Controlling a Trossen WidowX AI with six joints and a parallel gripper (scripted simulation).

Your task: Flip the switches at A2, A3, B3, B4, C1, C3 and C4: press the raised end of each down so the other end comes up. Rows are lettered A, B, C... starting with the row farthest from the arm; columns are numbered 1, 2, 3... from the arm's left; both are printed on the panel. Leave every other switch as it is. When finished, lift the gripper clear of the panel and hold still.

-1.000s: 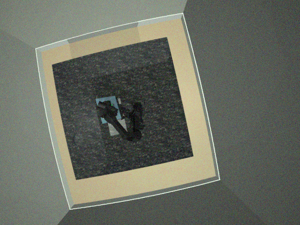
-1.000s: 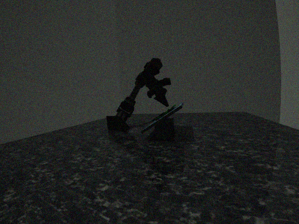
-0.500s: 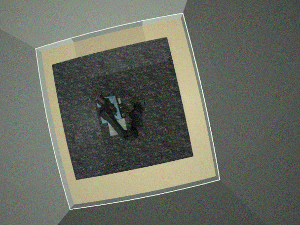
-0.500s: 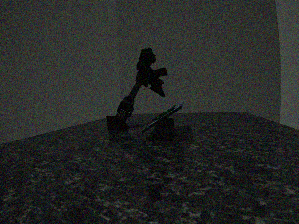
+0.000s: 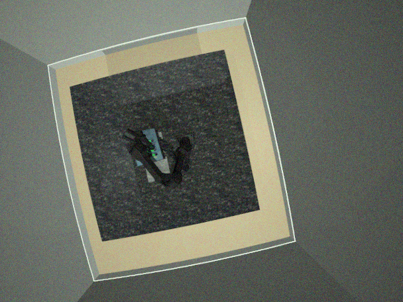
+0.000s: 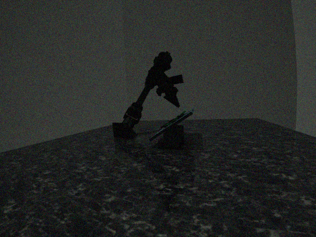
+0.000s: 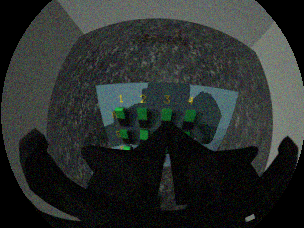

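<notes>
A tilted blue panel (image 5: pixel 150 133) (image 6: pixel 156 136) (image 7: pixel 228 101) carries green switches in rows and columns. In the wrist view the top row shows A1 (image 7: pixel 119 113), A2 (image 7: pixel 142 114), A3 (image 7: pixel 166 115) and A4 (image 7: pixel 190 116). Below are B1 (image 7: pixel 124 133), B2 (image 7: pixel 144 134) and part of C1 (image 7: pixel 126 148); only a sliver of B4 shows. B3 and the rest of row C are hidden by the fingers. Which switch ends are raised is too dark to tell. My gripper (image 6: pixel 179 106) (image 7: pixel 167 125) is shut and empty, with its tips a little above the panel, appearing just below A3 in the wrist view.
The panel rests on a dark block (image 6: pixel 174 137). The arm's base (image 6: pixel 123 130) stands to the left of the panel in the exterior view. A pale grey sheet or surface (image 5: pixel 163 165) shows beside the panel under the forearm. Shadows of the arm fall across the panel.
</notes>
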